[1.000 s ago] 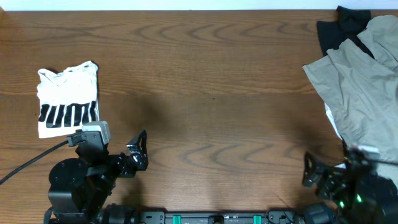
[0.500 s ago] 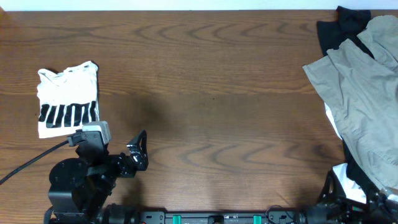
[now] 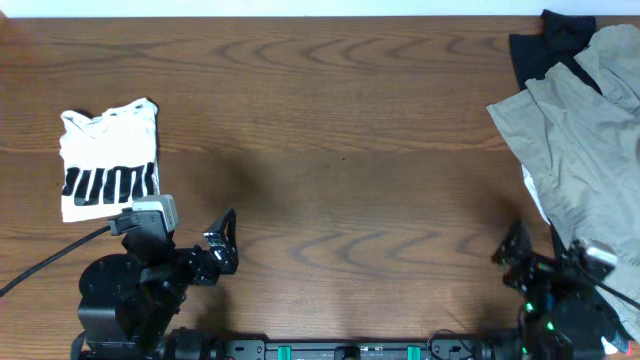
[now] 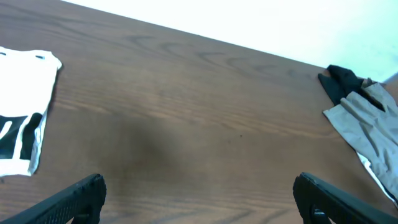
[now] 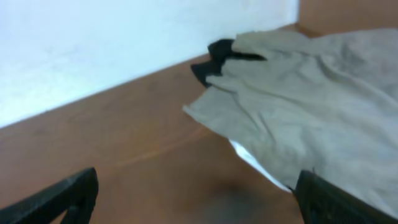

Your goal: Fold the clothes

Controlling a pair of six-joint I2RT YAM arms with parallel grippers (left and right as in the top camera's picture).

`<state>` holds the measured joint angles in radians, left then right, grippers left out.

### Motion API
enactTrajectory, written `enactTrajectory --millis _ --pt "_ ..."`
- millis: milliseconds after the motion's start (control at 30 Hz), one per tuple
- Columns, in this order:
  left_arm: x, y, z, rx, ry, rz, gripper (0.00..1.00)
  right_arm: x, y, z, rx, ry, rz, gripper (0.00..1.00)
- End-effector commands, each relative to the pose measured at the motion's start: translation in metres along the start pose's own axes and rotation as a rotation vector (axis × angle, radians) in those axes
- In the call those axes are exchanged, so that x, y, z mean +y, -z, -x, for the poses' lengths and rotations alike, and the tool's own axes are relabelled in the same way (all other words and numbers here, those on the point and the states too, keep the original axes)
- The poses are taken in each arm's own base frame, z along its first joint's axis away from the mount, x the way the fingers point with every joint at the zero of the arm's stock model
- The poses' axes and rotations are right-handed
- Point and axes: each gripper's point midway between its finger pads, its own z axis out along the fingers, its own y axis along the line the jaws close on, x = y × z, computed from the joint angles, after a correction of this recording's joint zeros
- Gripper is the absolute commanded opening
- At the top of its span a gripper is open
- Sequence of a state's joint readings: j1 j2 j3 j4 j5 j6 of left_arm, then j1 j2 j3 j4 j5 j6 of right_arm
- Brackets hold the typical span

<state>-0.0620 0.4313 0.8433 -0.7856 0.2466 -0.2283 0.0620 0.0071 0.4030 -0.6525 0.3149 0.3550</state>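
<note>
A folded white garment with black stripes (image 3: 108, 172) lies at the table's left; its edge shows in the left wrist view (image 4: 22, 134). A heap of unfolded clothes lies at the right: a grey garment (image 3: 580, 150) over a black one (image 3: 545, 45) and a white one (image 3: 534, 195). The grey one shows in the right wrist view (image 5: 311, 106) and far off in the left wrist view (image 4: 367, 124). My left gripper (image 3: 225, 245) is open and empty near the front edge (image 4: 199, 202). My right gripper (image 3: 525, 265) is open and empty, just in front of the heap (image 5: 199, 199).
The brown wooden table (image 3: 340, 150) spans the view, with a white wall behind its far edge. The arm bases and a black cable (image 3: 40, 265) sit along the front edge.
My right arm dropped out toward the bottom right corner, then came back up beside the clothes heap. My left arm has not moved.
</note>
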Motion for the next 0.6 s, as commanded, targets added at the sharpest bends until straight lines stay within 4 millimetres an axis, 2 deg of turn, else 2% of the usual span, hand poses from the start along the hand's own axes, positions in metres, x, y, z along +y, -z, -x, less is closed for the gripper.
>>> enactTrajectory --millis 0,167,200,267,433,567 --pt "0.002 0.0 0.0 -0.004 -0.007 0.012 0.98 -0.001 -0.021 -0.02 -0.006 0.009 0.001 0.99" --pt "0.002 0.0 0.0 -0.004 -0.007 0.012 0.98 0.013 -0.05 -0.041 -0.086 -0.022 0.095 0.99" --pt "0.002 0.0 0.0 -0.004 -0.007 0.012 0.98 0.016 -0.053 -0.039 -0.118 -0.026 0.117 0.99" --pt "0.002 0.0 0.0 -0.004 -0.007 0.012 0.98 0.022 -0.055 -0.036 -0.167 0.026 0.151 0.99" --pt "0.002 0.0 0.0 -0.004 -0.007 0.012 0.98 0.034 -0.054 -0.044 -0.141 0.17 0.21 0.99" --pt "0.002 0.0 0.0 -0.004 -0.007 0.012 0.98 0.046 -0.051 -0.05 -0.122 0.183 0.286 0.99"
